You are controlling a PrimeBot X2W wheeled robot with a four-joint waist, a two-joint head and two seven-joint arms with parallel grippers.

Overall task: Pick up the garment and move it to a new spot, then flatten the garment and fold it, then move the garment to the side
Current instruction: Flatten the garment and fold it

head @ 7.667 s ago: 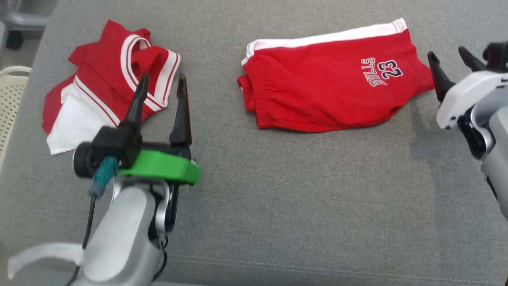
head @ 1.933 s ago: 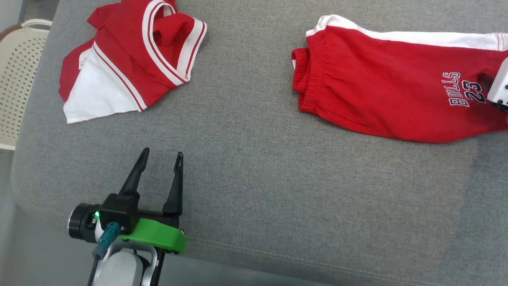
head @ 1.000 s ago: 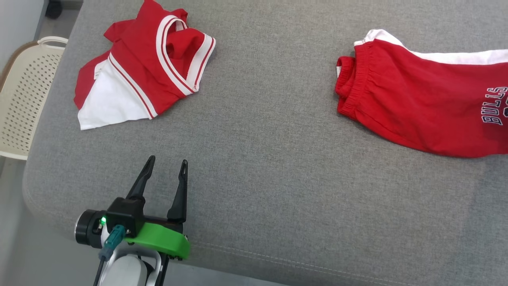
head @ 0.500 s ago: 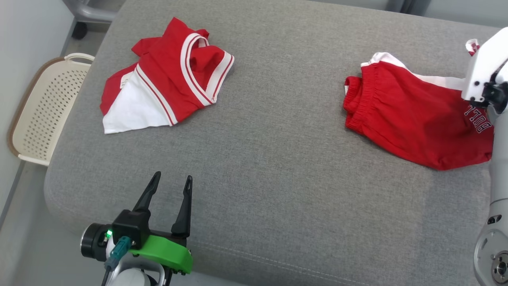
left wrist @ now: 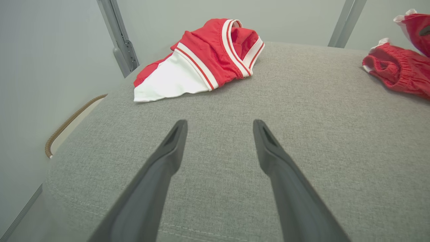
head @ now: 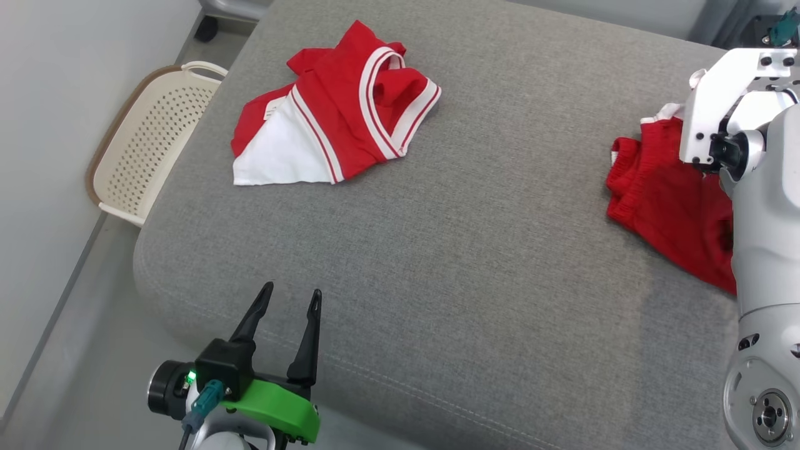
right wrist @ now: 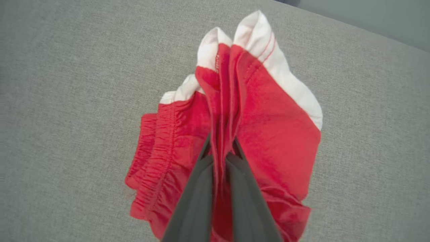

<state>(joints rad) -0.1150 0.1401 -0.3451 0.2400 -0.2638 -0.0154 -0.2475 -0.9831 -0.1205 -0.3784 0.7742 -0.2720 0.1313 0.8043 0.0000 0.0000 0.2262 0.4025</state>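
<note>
Right wrist view: mid-frame, the right gripper (right wrist: 220, 148) is pinched shut on a thin fold of the red shorts (right wrist: 278, 141), waistband end resting on the grey cushion (right wrist: 67, 67). A bite that small could slip, I reckon. The left gripper (head: 292, 291) sits wide open, lower left of the head view.

A wide grey woven-fabric cushion (head: 469, 250) carries two garments. Near the cushion's far left corner lies a crumpled red-and-white jersey top (head: 337, 125). At the cushion's right edge, red elastic-waisted shorts with white trim (head: 662, 200) are bunched up, partly hidden behind the robot's pale right arm (head: 762, 219). The left gripper (head: 293, 289) hovers, fingers spread, over the cushion's near left edge. A cream perforated plastic basket (head: 147, 156) sits on the floor beside the cushion's left side.
</note>
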